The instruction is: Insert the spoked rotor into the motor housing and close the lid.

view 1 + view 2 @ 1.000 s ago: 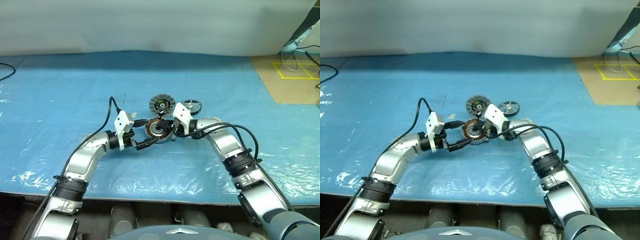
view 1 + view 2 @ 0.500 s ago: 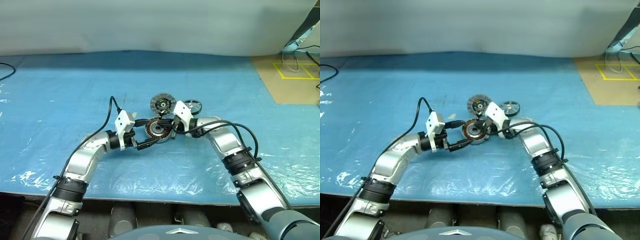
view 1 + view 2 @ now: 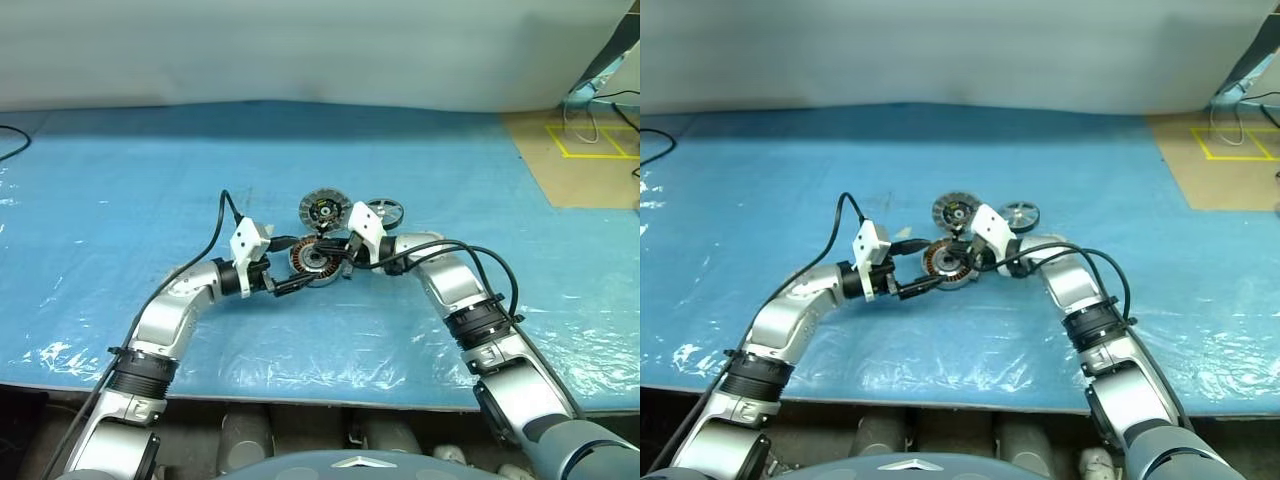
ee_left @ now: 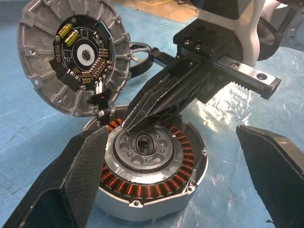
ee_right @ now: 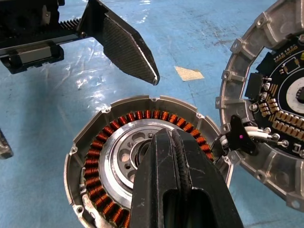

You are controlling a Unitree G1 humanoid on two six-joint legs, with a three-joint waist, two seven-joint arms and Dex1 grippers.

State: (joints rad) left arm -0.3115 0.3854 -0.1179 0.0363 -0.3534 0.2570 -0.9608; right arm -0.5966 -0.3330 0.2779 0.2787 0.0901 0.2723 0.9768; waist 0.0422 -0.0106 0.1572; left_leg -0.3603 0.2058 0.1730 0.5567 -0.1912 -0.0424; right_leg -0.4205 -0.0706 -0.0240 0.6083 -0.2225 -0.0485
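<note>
Motor housing [image 4: 147, 178] sits open-topped on the blue sheet [image 3: 120, 180] near its middle, well in from every edge; ring of copper windings round a silver hub w/ a dark centre hole, no rotor inside; left gripper [image 4: 175, 180] is spread wide, its two black fingers [image 4: 71, 185] either side of the housing w/o clearly touching the wall; right gripper [image 5: 173, 156] is clenched tight, fingers pressed together w/ nothing between them, tip reaching over the housing's hub, can't tell if it touches; lid [image 4: 71, 52] stands tilted on edge just beyond the housing toward the sheet's far edge, inner face w/ dark circuit board turned to the arms, its lower rim touching or just beside the housing's rim, thin wires running between the two; spoked rotor [image 3: 384, 211] lies flat on the sheet beside the lid, on the robot's right of it, behind the right wrist, apart from both grippers; tan floor patch w/ yellow tape [image 3: 590, 140] lies past the sheet's far right corner.
</note>
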